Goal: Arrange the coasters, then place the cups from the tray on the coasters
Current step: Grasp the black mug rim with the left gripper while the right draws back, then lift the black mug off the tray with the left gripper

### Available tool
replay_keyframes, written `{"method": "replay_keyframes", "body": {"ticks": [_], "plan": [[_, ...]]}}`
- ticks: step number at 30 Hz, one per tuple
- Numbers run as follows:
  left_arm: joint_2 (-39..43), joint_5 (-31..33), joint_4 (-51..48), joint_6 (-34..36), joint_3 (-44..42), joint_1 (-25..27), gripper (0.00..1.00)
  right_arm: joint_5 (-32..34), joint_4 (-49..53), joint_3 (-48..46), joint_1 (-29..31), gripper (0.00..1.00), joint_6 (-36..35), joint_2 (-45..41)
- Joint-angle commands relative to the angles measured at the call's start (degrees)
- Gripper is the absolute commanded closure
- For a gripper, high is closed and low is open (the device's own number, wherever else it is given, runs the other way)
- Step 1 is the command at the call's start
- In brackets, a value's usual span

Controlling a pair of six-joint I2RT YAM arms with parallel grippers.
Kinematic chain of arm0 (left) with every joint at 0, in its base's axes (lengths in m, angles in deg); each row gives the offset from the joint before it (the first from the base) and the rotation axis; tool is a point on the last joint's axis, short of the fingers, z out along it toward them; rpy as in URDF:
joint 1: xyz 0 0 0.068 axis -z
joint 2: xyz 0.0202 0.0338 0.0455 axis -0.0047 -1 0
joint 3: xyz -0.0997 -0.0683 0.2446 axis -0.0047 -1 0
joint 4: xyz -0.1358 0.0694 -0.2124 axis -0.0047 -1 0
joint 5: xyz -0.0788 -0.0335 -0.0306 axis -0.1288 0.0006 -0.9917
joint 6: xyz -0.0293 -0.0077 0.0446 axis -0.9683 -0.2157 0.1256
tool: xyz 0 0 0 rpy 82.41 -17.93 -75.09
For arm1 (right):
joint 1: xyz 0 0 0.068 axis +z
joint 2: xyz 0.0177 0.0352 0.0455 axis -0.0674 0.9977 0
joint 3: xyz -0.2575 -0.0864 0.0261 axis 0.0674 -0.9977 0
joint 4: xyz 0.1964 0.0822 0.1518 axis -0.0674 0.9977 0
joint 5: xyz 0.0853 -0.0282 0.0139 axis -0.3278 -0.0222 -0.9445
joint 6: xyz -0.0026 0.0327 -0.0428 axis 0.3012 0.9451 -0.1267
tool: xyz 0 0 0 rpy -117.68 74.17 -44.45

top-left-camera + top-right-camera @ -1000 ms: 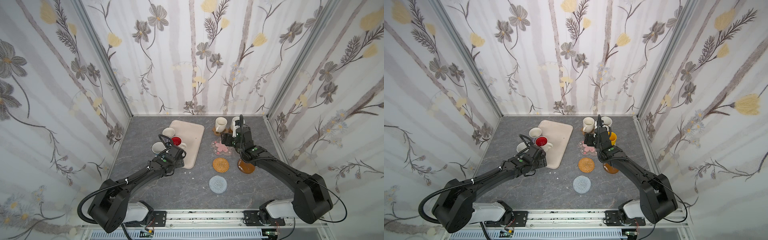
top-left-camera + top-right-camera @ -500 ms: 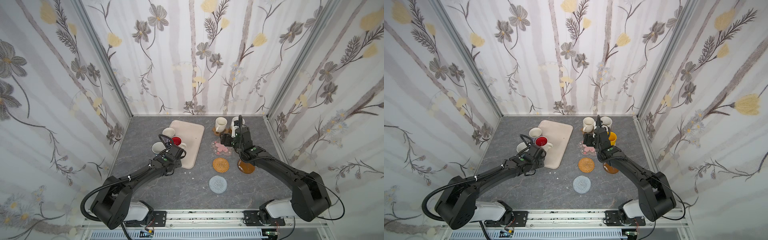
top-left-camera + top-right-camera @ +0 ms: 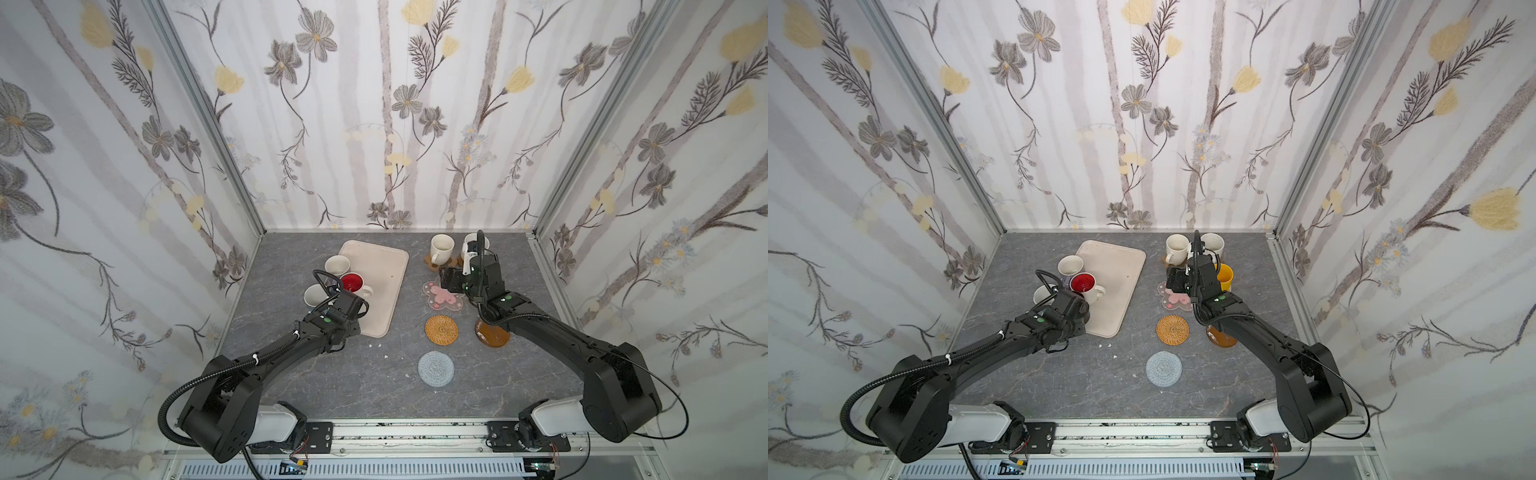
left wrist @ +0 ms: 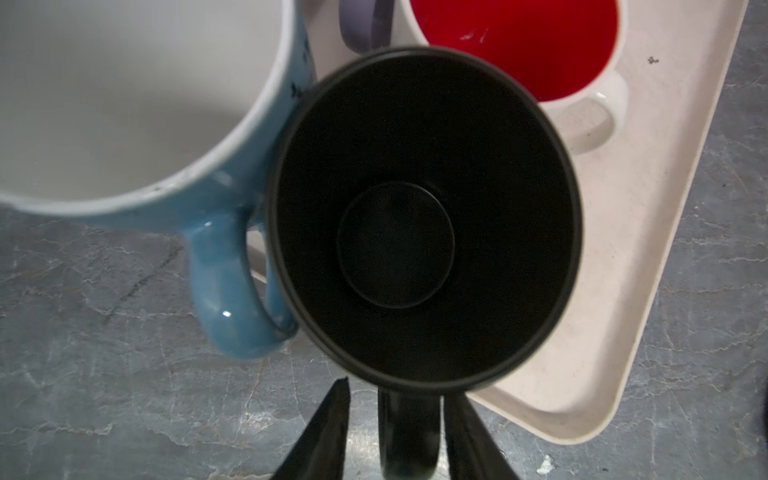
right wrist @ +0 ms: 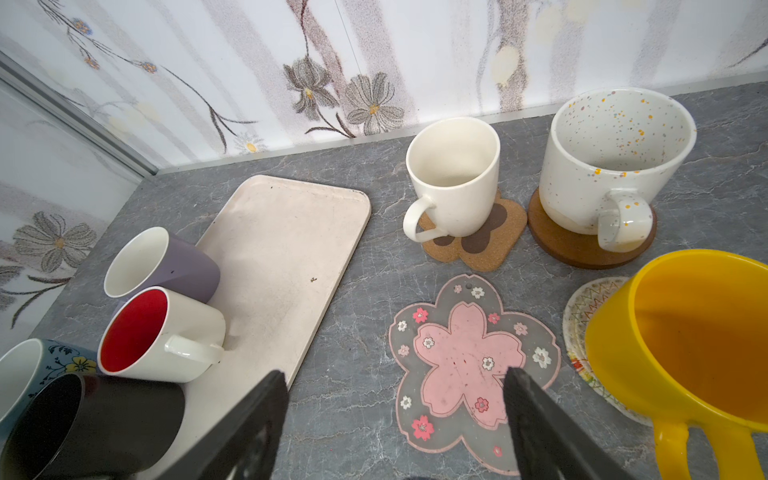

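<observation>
Grey marbled tabletop (image 3: 332, 386) bears the smooth cream tray (image 3: 386, 266). Both top views hide the matte black mug (image 4: 415, 216) beneath the left arm (image 3: 270, 357). The left wrist view shows it at the tray's edge, just beside a glossy blue mug (image 4: 232, 232), with the left gripper (image 4: 399, 399) open around its handle. The right gripper (image 5: 395, 376) hangs spread above the petal-shaped pink coaster (image 5: 465, 353), yellow mug (image 5: 685, 332) beside.

A beige tray (image 3: 1119, 270) lies left of centre on the grey table (image 3: 1059, 374). A lavender cup (image 3: 1070, 265), a red-lined white cup (image 3: 1083, 283) and a white-inside cup (image 3: 1042, 294) crowd its left edge, where the left arm (image 3: 1017, 336) ends. Right of centre stand a cream cup (image 3: 1177, 248), a speckled cup (image 3: 1212, 243) and a yellow cup (image 3: 1225, 275). The right arm (image 3: 1254, 328) hangs over the pink blossom coaster (image 3: 1170, 302). Lower lie a rattan coaster (image 3: 1172, 329), a grey-blue coaster (image 3: 1163, 368) and a half-hidden brown round coaster (image 3: 1219, 340).
</observation>
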Motion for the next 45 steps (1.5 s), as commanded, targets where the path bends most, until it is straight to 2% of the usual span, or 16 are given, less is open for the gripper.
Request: {"method": "replay_keyframes", "body": {"ticks": [1,14,19,25,30,32,45], "plan": [[-0.51,1.50,-0.10,-0.07,0.35,-0.26,0.53,0.07,-1.91,0.01,-0.02,0.18,0.00,0.43],[-5.77,1.09,0.59,1.10,2.81,-0.52,0.62,-0.11,-2.69,-0.51,-0.02,0.18,0.14,0.69],[-7.29,0.74,0.85,1.57,3.16,-0.59,0.69,-0.11,-2.87,-0.61,-0.03,0.18,0.14,0.68],[-7.65,-0.54,0.86,2.94,3.57,-0.56,0.88,-1.29,-3.02,-0.76,0.07,0.15,-0.05,0.68],[-6.88,-1.72,0.86,3.60,2.99,-0.44,1.00,-4.46,-4.49,-1.86,0.00,0.04,-1.00,-0.44],[-6.14,-2.07,0.86,4.09,2.66,-0.49,1.00,-5.52,-4.85,-2.27,0.05,0.00,-1.28,-1.08],[4.21,-7.25,-0.09,8.18,1.72,-0.43,1.00,-7.00,-2.90,-1.53,-0.01,0.00,-0.68,-4.00]]}}
